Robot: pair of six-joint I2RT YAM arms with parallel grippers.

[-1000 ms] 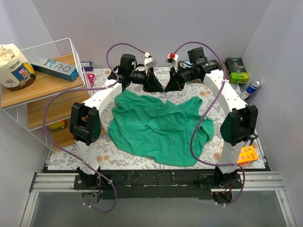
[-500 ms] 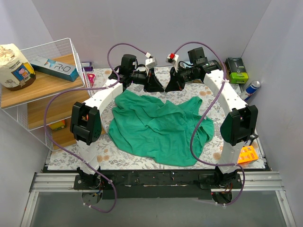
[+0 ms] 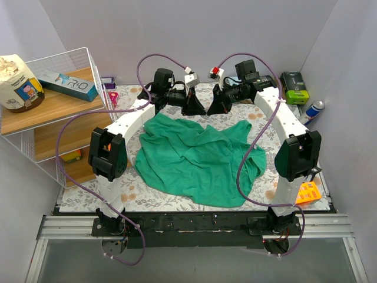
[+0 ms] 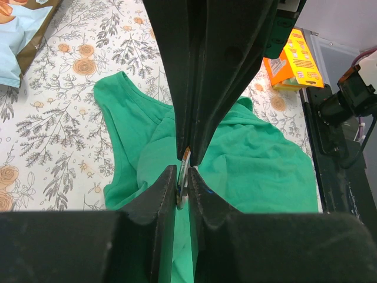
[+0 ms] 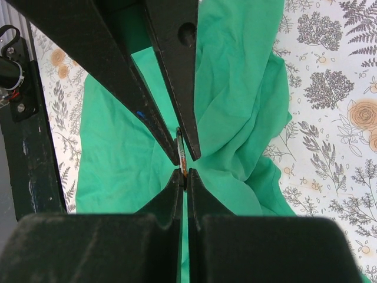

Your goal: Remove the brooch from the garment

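Noted a wire rack (image 3: 53, 109) off the mat's left edge, with a cream bag (image 3: 17, 82) and a teal box (image 3: 69, 84) on its top board. Traced the left arm (image 3: 121, 127) up along the left edge of the floral mat (image 3: 79, 197) toward the far edge. Found the garment (image 3: 194, 159) crumpled over the mat's middle, one side close to the left arm, the other reaching toward the right edge, its near hem close to the near edge. Found the left gripper (image 4: 182, 180) above the garment's far hem, near the middle of the far edge, closed to a thin slit and clamped on the brooch (image 4: 184, 171). Saw the brooch edge-on, a thin dark sliver, lifted apart from the green cloth and pinched at both ends. Met the right gripper (image 5: 184, 177) tip to tip with the left, jaws pressed together on the brooch's other end. Followed the right arm (image 3: 283, 118) back along the right edge. Noted a green box (image 3: 294, 88) by the far right corner, a can (image 3: 314, 110) just beside it, and an orange packet (image 3: 307, 193) by the near right corner, next to the right arm's lower link.
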